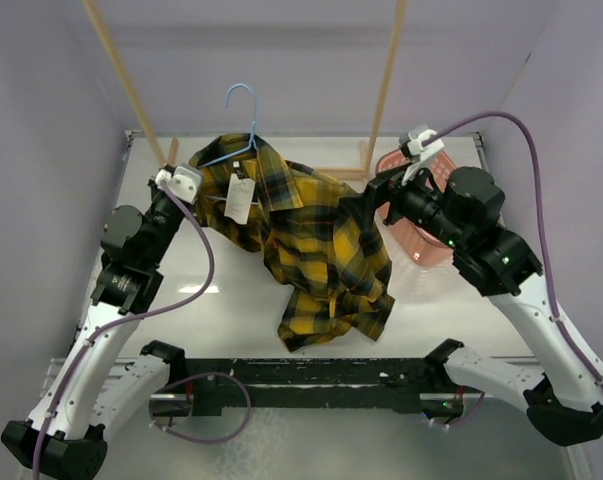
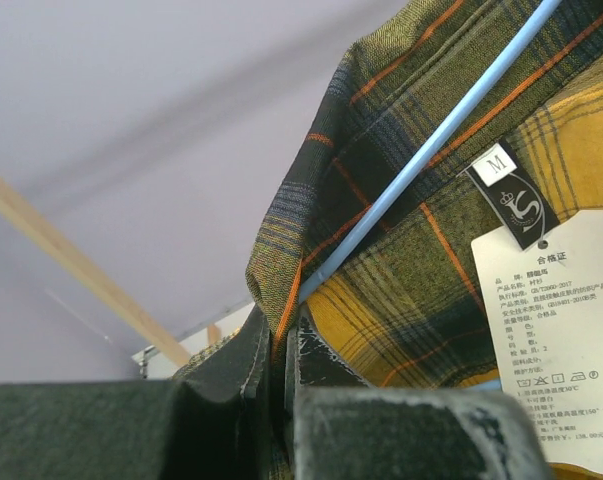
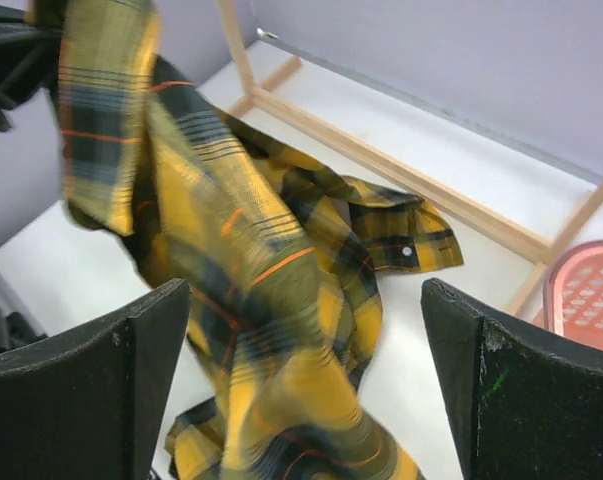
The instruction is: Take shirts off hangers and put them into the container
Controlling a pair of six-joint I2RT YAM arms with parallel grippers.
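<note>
shirt hangs off the blue hanger at the back and trails down onto the table, well short of the pink basket on the right. hanger wire runs right through the collar, so a tug from the left claw could drag hanger and all, or snag the cloth. that claw is pinched tight on a fold by the collar. right claw gapes wide, plaid dangling between its jaws, nothing gripped; cannot tell if cloth brushes them. with that side loose, the shirt may just slump on the table.
</note>
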